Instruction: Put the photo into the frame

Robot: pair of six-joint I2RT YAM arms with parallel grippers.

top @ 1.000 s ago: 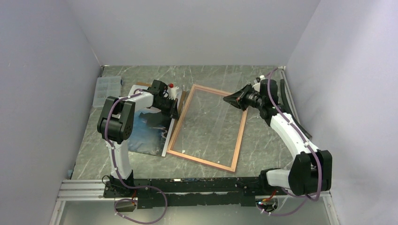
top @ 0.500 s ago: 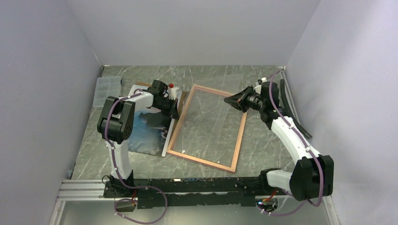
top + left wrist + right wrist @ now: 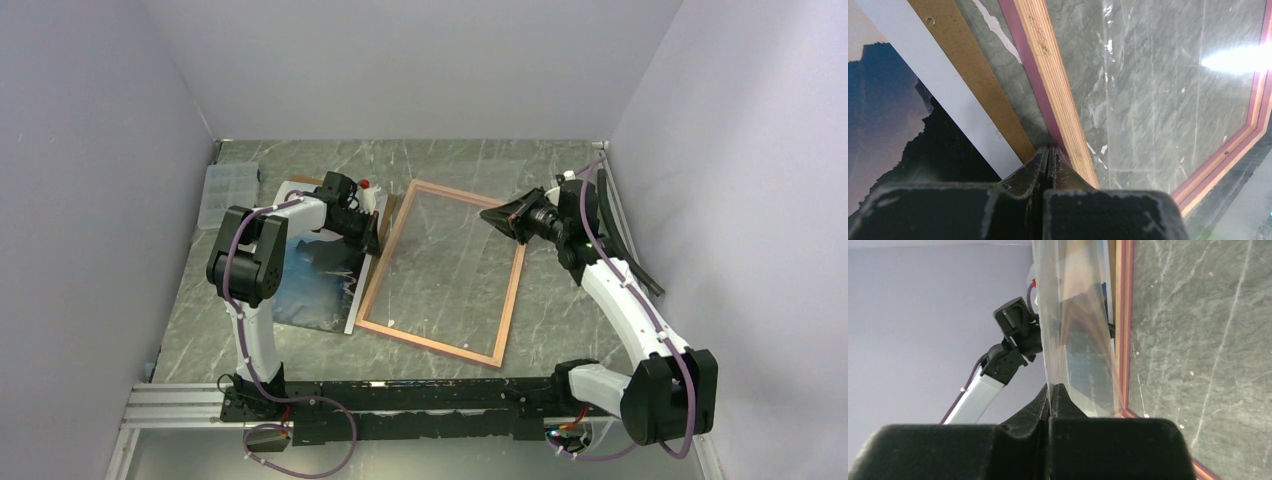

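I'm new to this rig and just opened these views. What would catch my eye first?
The big wooden frame lying mid-table, with the right gripper pinching the edge of its clear pane near the far right corner. Left of it lies the dark mountain photo, and the left gripper, jaws shut, noses against the frame's left rail.

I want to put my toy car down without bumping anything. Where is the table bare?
Bare table runs along the back wall beyond the frame, and between the frame's right rail and the right arm. Crowded: left of the frame, where the photo, the board and the shut left gripper meet.
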